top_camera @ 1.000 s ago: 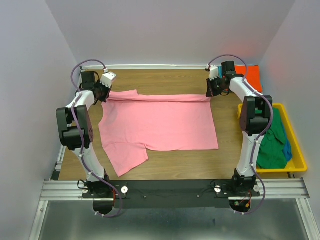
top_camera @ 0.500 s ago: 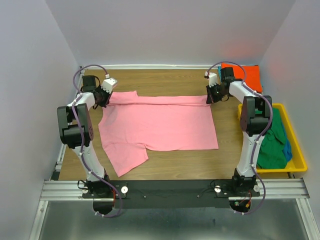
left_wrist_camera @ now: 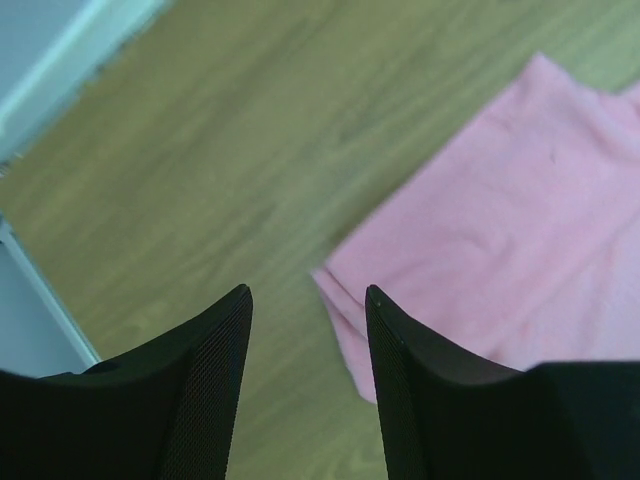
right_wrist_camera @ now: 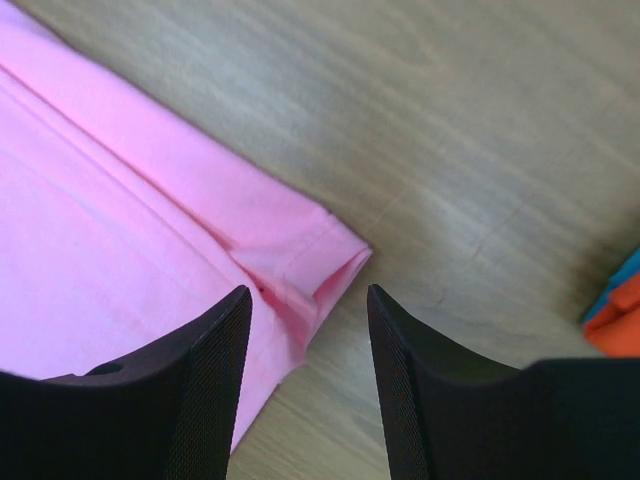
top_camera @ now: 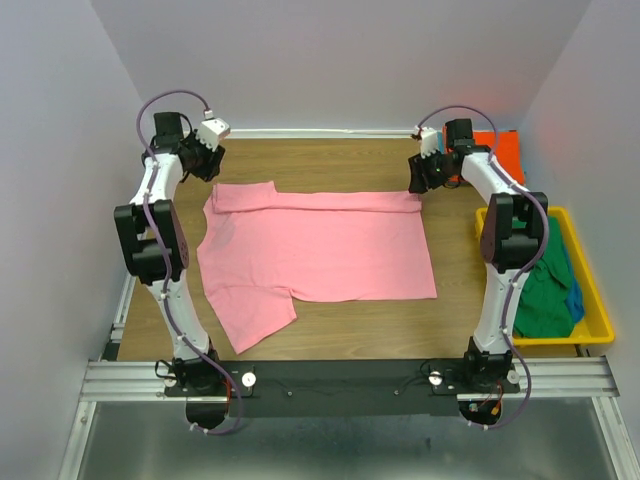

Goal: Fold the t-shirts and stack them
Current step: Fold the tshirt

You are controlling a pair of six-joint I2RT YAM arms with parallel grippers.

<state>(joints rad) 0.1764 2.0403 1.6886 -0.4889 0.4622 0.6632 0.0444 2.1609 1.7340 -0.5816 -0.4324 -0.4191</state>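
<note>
A pink t-shirt (top_camera: pixel 320 250) lies spread flat on the wooden table, its far edge folded over into a narrow strip. My left gripper (top_camera: pixel 203 163) hovers open just beyond the shirt's far left corner. In the left wrist view the gripper (left_wrist_camera: pixel 308 292) has bare wood and the pink corner (left_wrist_camera: pixel 500 230) below its fingers. My right gripper (top_camera: pixel 421 177) hangs open over the far right corner. In the right wrist view the gripper (right_wrist_camera: pixel 308 290) is above the folded hem (right_wrist_camera: pixel 300 260), holding nothing. An orange t-shirt (top_camera: pixel 503 151) lies folded at the back right.
A yellow bin (top_camera: pixel 548 343) stands at the right edge, holding a green shirt (top_camera: pixel 545 290) and a blue one (top_camera: pixel 575 300). The back wall runs close behind both grippers. A metal rail (top_camera: pixel 340 378) carries the arm bases along the near edge.
Both grippers were shut on the pink shirt's far edge and have opened and let go. The left arm has lifted and moved back; the right has risen slightly. The folded strip stays flat.
</note>
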